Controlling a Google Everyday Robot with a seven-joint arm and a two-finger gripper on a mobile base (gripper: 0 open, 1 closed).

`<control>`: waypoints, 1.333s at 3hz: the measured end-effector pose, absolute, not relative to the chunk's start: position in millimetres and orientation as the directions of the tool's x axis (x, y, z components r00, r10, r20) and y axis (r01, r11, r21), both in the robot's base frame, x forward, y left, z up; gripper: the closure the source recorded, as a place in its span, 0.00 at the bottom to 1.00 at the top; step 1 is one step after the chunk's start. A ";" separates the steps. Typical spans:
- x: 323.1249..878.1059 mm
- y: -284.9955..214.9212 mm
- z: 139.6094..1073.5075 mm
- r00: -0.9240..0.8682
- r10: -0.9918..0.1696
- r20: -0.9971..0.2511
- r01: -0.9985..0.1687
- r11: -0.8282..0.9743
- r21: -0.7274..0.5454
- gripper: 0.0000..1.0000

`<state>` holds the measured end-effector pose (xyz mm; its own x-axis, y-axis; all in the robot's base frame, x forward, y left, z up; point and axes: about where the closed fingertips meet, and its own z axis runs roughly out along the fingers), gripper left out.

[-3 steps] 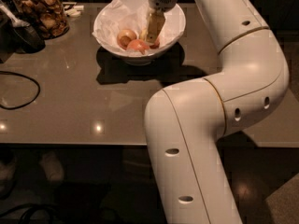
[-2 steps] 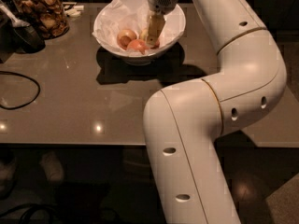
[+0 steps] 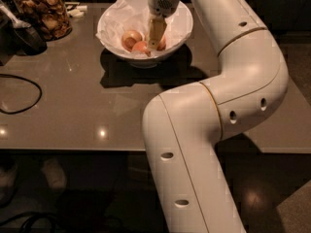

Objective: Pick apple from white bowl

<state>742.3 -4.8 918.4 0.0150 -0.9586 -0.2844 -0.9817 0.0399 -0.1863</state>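
Observation:
The white bowl (image 3: 109, 25), lined with crumpled white paper, stands at the back of the table. Three small apples lie in it. A deep red-orange apple (image 3: 140, 47) is at the front, a paler apple (image 3: 130, 37) is behind it to the left, and a third apple (image 3: 162, 43) is partly hidden at the right. My gripper (image 3: 155, 43) reaches down into the bowl from above. Its tip is between the red-orange apple and the right-hand apple, against or very close to both.
A glass jar of brown snacks (image 3: 44, 12) stands at the back left beside a dark object (image 3: 22, 33). A black cable (image 3: 22, 89) loops over the left of the grey table (image 3: 87, 115). My white arm (image 3: 228, 81) arcs over the table's right side.
The gripper stays down in the bowl among the apples, with at most a slight shift. The apples and the bowl have not moved.

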 end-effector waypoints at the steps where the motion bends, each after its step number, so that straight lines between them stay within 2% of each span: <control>1: 742.5 -0.4 913.6 0.022 -0.960 -0.278 -0.984 0.029 -0.178 0.37; 2: 742.6 0.2 908.6 0.024 -0.962 -0.273 -0.986 0.023 -0.168 0.41; 4: 742.9 0.9 900.5 0.028 -0.965 -0.261 -0.988 0.013 -0.153 0.41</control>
